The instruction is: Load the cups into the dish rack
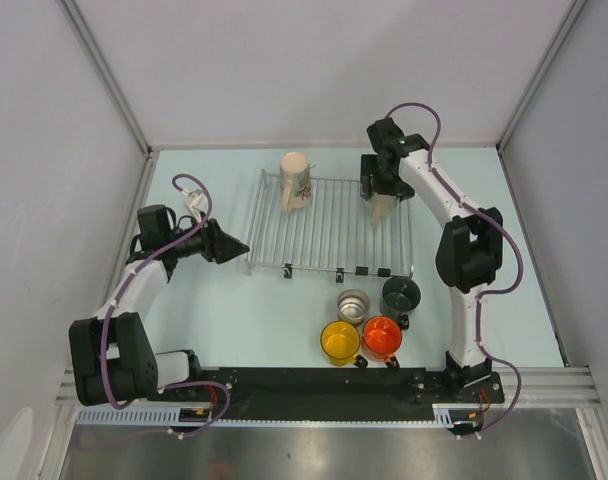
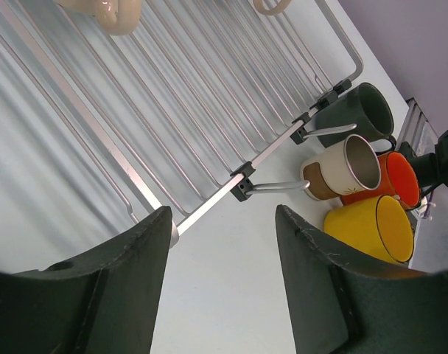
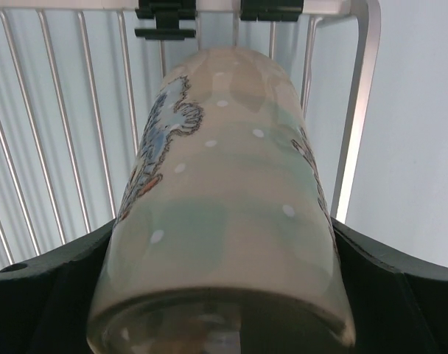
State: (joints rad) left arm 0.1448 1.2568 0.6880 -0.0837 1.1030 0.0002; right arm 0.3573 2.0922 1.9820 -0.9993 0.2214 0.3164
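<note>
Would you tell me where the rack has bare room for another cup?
The dish rack is bare across its middle and near half, between the cream cup far left and the patterned cup in the right gripper. Crowded: steel cup, dark cup, yellow cup and orange cup bunched off its near right corner.

Six cups: a cream cup, a second cream cup, one steel cup, one dark cup, one yellow cup and one orange cup. One dish rack, on one table. Two arms, with one left pincer and one right pincer.
</note>
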